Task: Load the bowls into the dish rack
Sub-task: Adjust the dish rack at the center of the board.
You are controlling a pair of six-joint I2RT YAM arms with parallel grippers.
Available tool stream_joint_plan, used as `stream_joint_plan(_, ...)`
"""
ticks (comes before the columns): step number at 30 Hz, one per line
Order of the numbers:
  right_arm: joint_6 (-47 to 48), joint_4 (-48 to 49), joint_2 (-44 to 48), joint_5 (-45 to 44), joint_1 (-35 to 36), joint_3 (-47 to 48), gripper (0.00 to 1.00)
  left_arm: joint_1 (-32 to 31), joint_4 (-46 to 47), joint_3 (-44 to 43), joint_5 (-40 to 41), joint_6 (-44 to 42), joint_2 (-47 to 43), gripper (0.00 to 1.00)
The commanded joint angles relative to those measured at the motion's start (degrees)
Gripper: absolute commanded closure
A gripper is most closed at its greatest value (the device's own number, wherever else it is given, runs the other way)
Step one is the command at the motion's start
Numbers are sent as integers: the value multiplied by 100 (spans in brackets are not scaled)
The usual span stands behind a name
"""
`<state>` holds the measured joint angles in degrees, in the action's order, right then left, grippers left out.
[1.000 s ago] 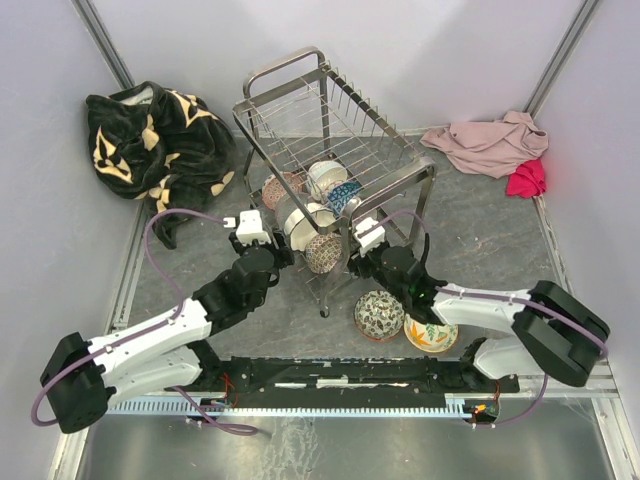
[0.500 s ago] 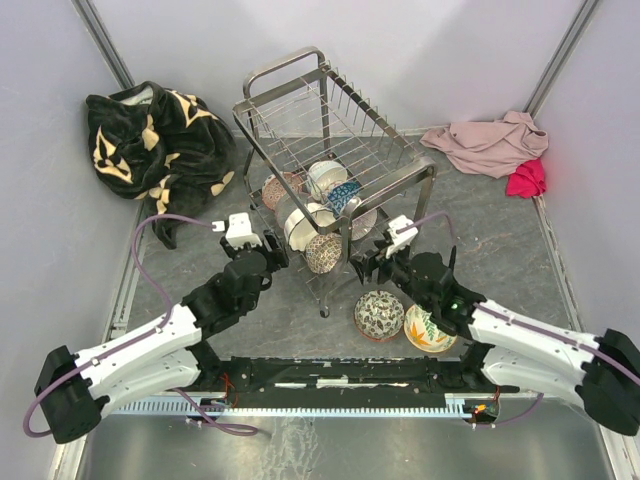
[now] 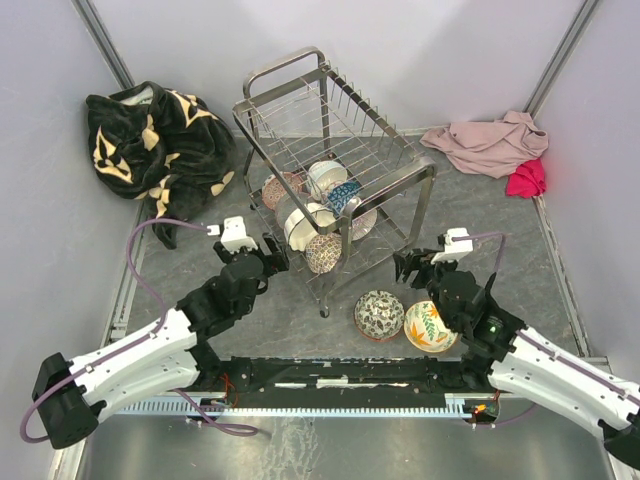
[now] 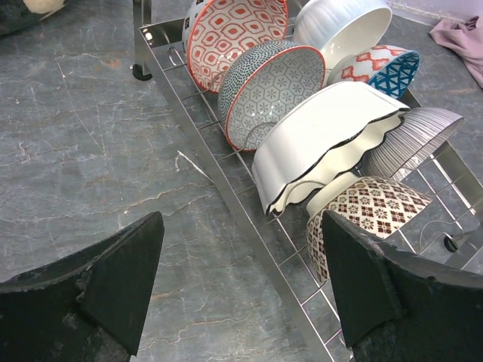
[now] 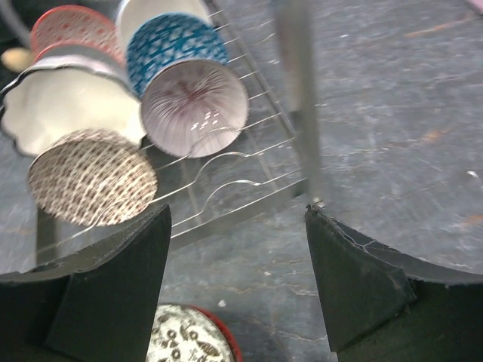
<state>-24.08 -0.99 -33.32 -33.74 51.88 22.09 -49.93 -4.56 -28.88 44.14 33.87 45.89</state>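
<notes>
Leftmost, the left gripper (image 3: 268, 254) hangs open and empty just beside the dish rack (image 3: 392, 187), whose lower tier holds bowls set on edge. Two bowls rest on the table (image 3: 480, 220) in front of the rack: a green-patterned bowl (image 3: 379, 314) and, just beside it, a floral bowl (image 3: 430, 326). Both lie nearer the right gripper (image 3: 412, 264), which is open, empty, and has them just on its base side.

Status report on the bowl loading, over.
Open, empty: left gripper, right gripper. Racked bowls in dish rack lower tier. On table: dark patterned bowl, cream floral bowl. Nothing blocking.
</notes>
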Motion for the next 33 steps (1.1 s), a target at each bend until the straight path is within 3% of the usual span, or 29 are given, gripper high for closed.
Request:
stream_joint_plan(1, -200, 196, -60, -932, -339, -13, 21, 27, -59, 41, -23, 271, -212, 9)
stream_joint_plan(6, -47, 1199, -346, 381, -1673, -88, 21, 29, 37, 144, -169, 352, -368, 9)
stream_joint_plan(11, 83, 2518, -832, 1582, -2527, -145, 21, 28, 141, 178, -213, 374, -248, 9)
stream_joint_plan(16, -69, 3227, -1727, 2843, -3099, 237, 24, 31, 192, 199, -248, 384, -109, 9)
stream_joint_plan(21, -182, 3666, -2230, 3193, -3238, 400, 28, 30, 218, 199, -226, 349, -54, 9)
stream_joint_plan(27, -208, 3869, -2622, 3379, -3291, 432, 55, 43, 354, 270, -229, 335, -2, 9)
stream_joint_plan(31, -266, 3824, -2497, 3360, -3289, 219, 87, 36, 486, 378, -290, 383, 133, 9)
stream_joint_plan(33, -318, 3674, -2322, 3289, -3282, 81, 97, 36, 527, 422, -306, 441, 229, 9)
